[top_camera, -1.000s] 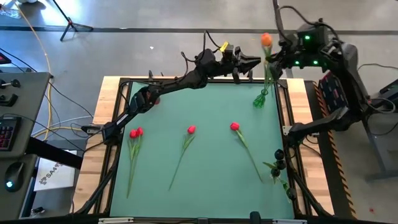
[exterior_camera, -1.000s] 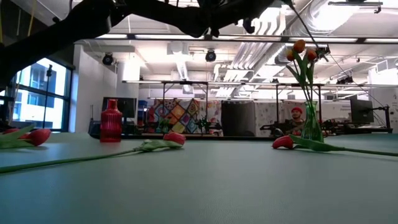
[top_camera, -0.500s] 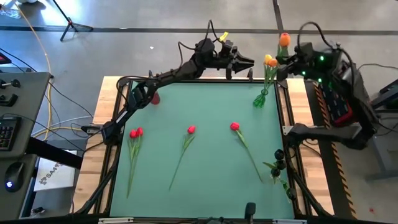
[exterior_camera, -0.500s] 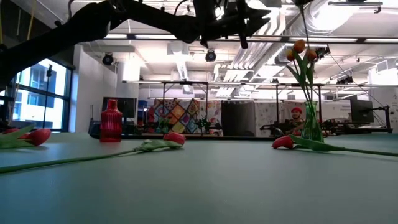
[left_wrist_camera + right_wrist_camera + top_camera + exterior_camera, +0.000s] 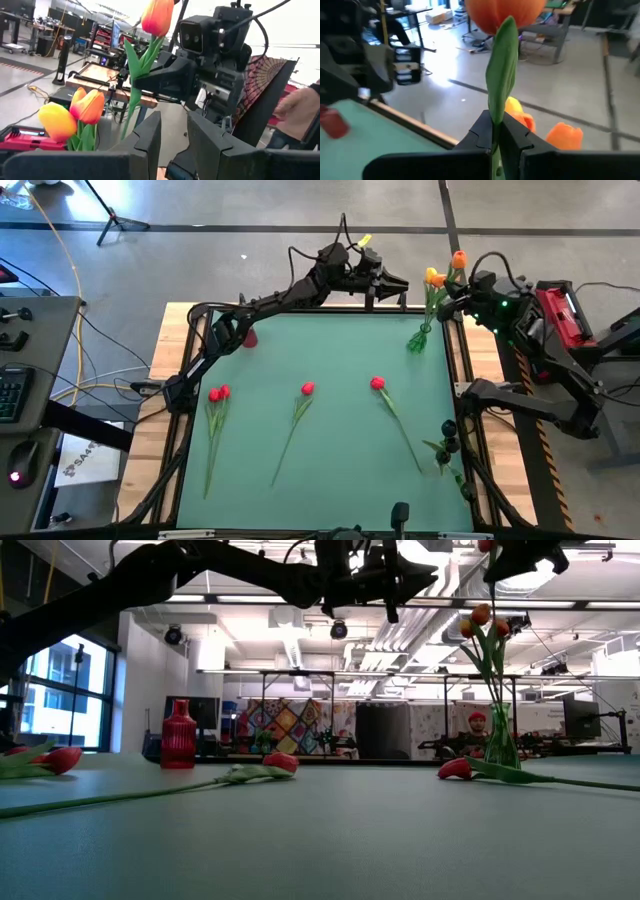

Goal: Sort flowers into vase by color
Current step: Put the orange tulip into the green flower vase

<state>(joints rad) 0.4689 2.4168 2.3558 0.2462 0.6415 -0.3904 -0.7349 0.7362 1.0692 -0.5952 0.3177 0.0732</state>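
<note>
My right gripper [image 5: 463,280] is shut on an orange tulip [image 5: 459,258], high over the table's far right corner. Just beside it stands the green glass vase [image 5: 418,340] with orange and yellow tulips [image 5: 432,277] in it, stems down in the glass [image 5: 500,745]. My left gripper [image 5: 397,281] hovers over the far edge, pointing at the held tulip, open with nothing between its fingers [image 5: 150,135]. Three groups of red tulips [image 5: 218,393], [image 5: 307,388], [image 5: 377,383] lie flat on the green mat. A red vase [image 5: 248,337] stands at the far left. My right gripper pinches the orange tulip's stem [image 5: 496,131] between its two fingers, below the head [image 5: 505,12] and a long leaf [image 5: 502,75]. The fingers reach in about level from the table's right side, across the stem. The tulip stands upright, head up, lifted clear of table and vase.
Dark flowers with green leaves lie at the mat's right edge. The mat's near half has tulip stems on it. A person's hand [image 5: 300,107] shows beyond the right arm, and a person [image 5: 478,730] sits in the room behind.
My right gripper has sunk and gone toward the table's right edge, carrying the orange tulip upright past the green vase. My left gripper has sunk a little and tipped up to about level.
</note>
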